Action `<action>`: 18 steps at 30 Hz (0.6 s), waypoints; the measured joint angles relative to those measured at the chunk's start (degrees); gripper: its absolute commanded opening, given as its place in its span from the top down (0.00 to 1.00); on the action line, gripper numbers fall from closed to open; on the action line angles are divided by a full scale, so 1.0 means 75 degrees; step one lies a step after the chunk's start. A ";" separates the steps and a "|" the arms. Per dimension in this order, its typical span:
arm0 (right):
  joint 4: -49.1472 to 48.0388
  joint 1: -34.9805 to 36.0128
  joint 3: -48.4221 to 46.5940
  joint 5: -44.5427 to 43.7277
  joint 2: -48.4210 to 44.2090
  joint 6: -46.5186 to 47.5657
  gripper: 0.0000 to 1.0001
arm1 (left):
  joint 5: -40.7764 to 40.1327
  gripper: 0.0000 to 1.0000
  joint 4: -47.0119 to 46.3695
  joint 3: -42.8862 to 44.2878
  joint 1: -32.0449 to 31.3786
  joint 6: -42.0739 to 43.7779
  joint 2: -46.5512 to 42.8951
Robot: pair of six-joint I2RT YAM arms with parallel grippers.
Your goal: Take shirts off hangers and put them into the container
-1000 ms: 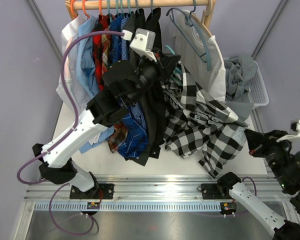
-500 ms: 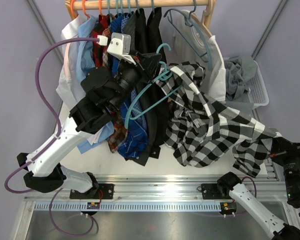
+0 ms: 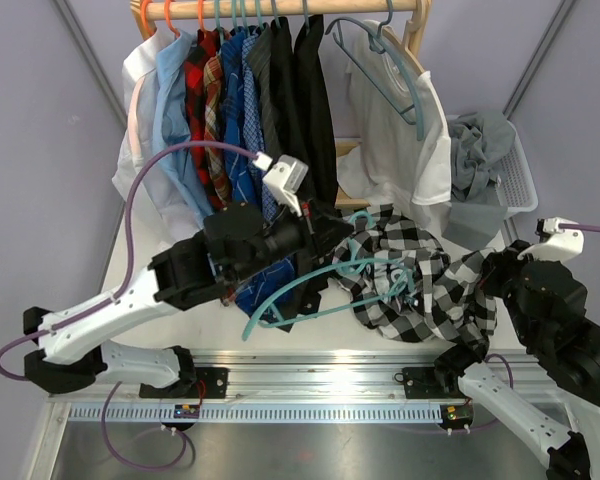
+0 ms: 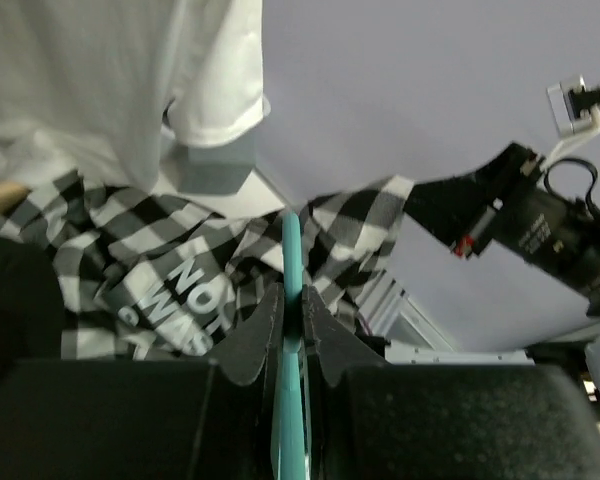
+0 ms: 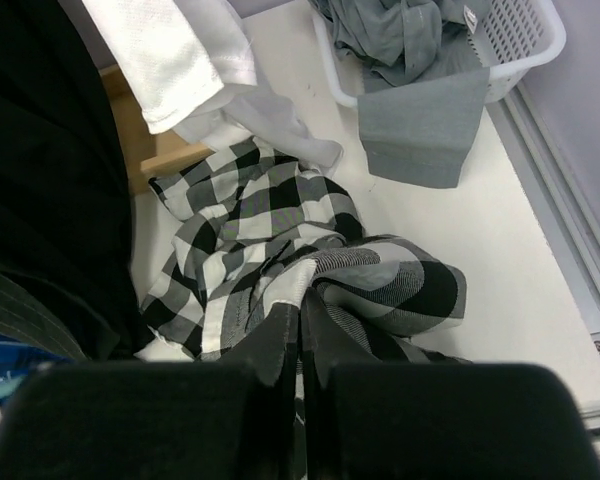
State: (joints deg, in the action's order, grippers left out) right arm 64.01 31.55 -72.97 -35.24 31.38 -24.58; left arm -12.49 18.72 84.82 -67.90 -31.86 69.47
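Observation:
The black-and-white check shirt (image 3: 412, 282) lies bunched on the table in front of the rack. My left gripper (image 3: 325, 238) is shut on a teal hanger (image 3: 302, 288) (image 4: 291, 250) high over the table. The hanger's far end is in the air above the shirt's folds. My right gripper (image 5: 301, 325) is shut on a fold of the check shirt (image 5: 280, 230) at the heap's right side (image 3: 477, 300). More shirts (image 3: 245, 100) hang in a row on the wooden rail. The white lattice container (image 3: 523, 180) (image 5: 540, 40) at the back right holds a grey shirt (image 3: 477, 150).
A white shirt (image 3: 405, 140) hangs on a grey-blue hanger (image 3: 385, 65) at the rail's right end, between the row and the container. A grey sleeve (image 5: 425, 125) drapes over the container's near wall. A metal rail (image 3: 310, 385) runs along the table's near edge.
My left gripper came down from the rail with the teal hanger. The check shirt, stretched between the arms before, has dropped into a heap. My right gripper moved in towards it.

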 measured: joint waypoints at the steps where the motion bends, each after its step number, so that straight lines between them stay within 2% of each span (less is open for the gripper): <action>1: -0.0015 0.0000 0.0006 0.0032 0.0029 0.0029 0.89 | -0.0058 1.00 0.0134 -0.0172 -0.0073 -0.0082 -0.0233; 3: -0.0061 -0.0003 0.0017 0.0137 0.0134 0.0055 0.53 | -0.0254 1.00 0.0402 -0.0458 -0.0128 -0.0213 -0.0746; 5: -0.0230 -0.0009 0.0047 0.0481 0.0286 0.0187 0.29 | -0.0501 1.00 0.0571 -0.0676 -0.0134 -0.0303 -0.1297; 8: -0.0527 -0.0006 0.0064 0.1478 0.0510 0.0513 0.22 | -0.0874 1.00 0.0758 -0.0816 -0.0131 -0.0361 -0.1979; 12: -0.0901 -0.0006 0.0009 0.3302 0.0603 0.0796 0.22 | -0.1309 1.00 0.0781 -0.0833 -0.0134 -0.0391 -0.2387; 18: -0.1335 -0.0009 -0.0321 0.5514 0.0606 0.0935 0.23 | -0.2154 1.00 0.0624 -0.0851 -0.0251 -0.0326 -0.1883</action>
State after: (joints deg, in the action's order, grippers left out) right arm 54.00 31.48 -75.37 6.11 35.92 -17.56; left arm -28.64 23.40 78.43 -69.78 -34.30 55.35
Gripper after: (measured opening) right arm 0.770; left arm 0.096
